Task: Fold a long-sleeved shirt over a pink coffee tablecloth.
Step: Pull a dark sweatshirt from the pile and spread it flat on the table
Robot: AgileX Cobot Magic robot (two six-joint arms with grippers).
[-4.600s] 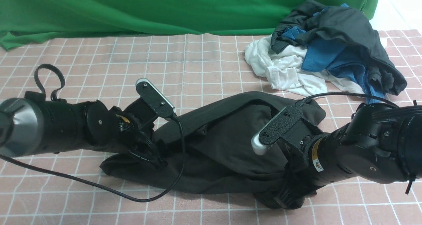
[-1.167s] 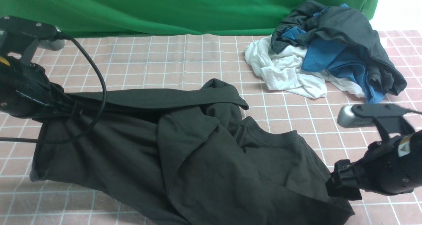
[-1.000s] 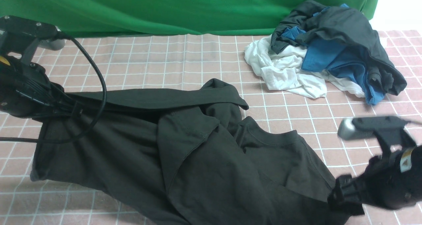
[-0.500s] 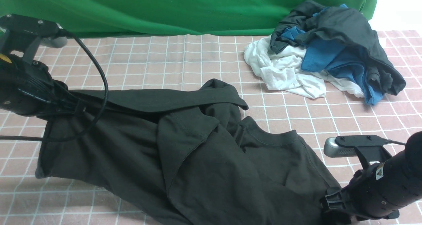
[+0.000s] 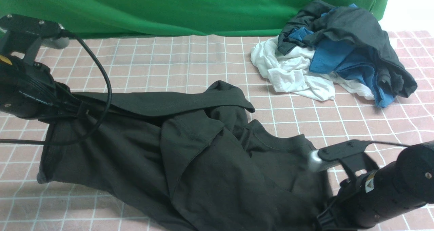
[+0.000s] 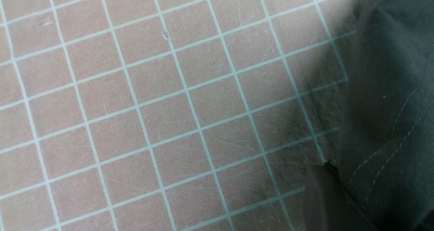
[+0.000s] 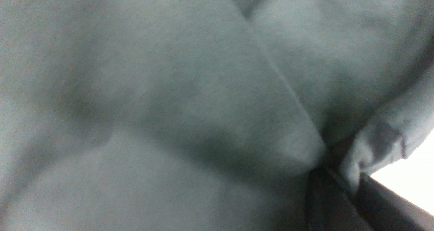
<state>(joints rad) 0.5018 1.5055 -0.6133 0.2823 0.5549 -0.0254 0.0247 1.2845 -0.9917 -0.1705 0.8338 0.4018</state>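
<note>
2 hands grip the long-sleeved shirt (image 5: 203, 163), 1 at each end. The left hand (image 5: 76, 109) is clamped on an edge of it at the left. In the left wrist view, a stitched dark hem lies against a finger (image 6: 318, 197). The right hand (image 5: 327, 221) sits low at the near right, and in the right wrist view its fingers (image 7: 322, 204) pinch a fold of dark cloth between them.

The shirt lies crumpled on the pink coffee tablecloth (image 5: 169, 61). Its long axis runs from the left hand across to the right hand, slanting toward the near right. The collar (image 5: 281, 143) is nearer the right hand, and 1 sleeve (image 5: 176, 100) is draped along the far edge.

The coming move probably turns on drawing the hands apart along that axis to flatten the body before any fold. The doubled flap (image 5: 190, 132) in the middle may not open out by itself.
</note>
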